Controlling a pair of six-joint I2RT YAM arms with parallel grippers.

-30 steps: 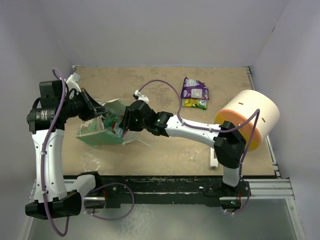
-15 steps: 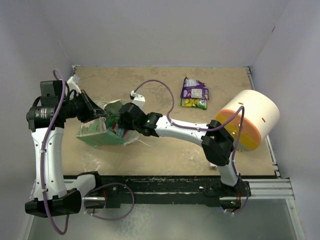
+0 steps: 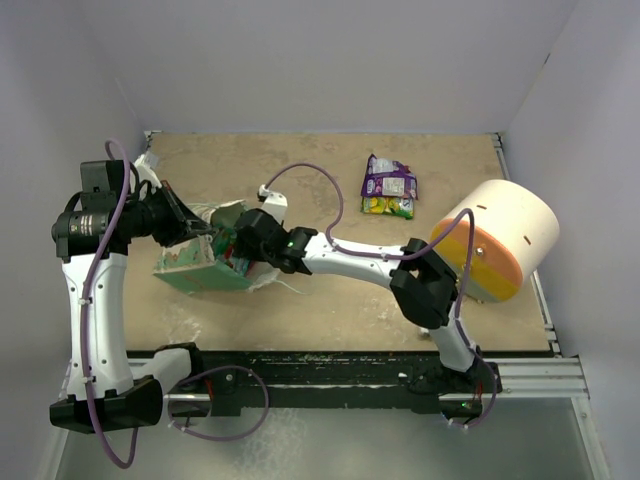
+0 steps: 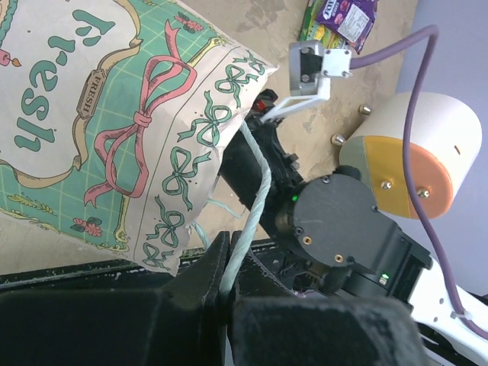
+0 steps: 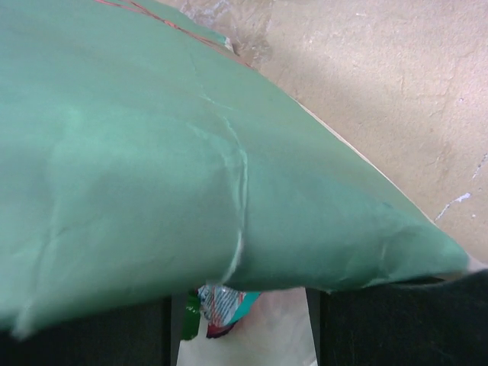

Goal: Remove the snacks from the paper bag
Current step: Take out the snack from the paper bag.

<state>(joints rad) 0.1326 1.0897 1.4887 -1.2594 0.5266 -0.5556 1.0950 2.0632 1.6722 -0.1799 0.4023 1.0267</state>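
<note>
Right arm has driven further left since a second ago, its elbow swinging in off the cylinder and its fingers (image 3: pixel 236 247) now down in the mouth of the bag. Bag and left arm have held their place.

One tan worktop (image 3: pixel 330 300) and one cream cylinder (image 3: pixel 505 225) with an orange end, sitting hard at the right edge, part-covered by the right elbow. Two arms. One paper bag (image 3: pixel 190 270), lying on its side at the left, mouth facing right. Out on the worktop near the far edge, what looks like two snacks (image 3: pixel 388 188), one purple, one yellow-green, overlapping, so the count is unsure. A third packet (image 5: pixel 221 306), green, white and red, shows inside the bag.

Left fingers (image 4: pixel 226 284) are pinched tight on the bag's string handle (image 4: pixel 255 191), holding that side up. Right fingers stand well apart in the wrist view, the packet low between them, and they grip nothing. The bag's green wall blankets most of that view and hides the rest of the inside.

Bare worktop lies open between bag and loose snacks, crossed only by the right forearm.
</note>
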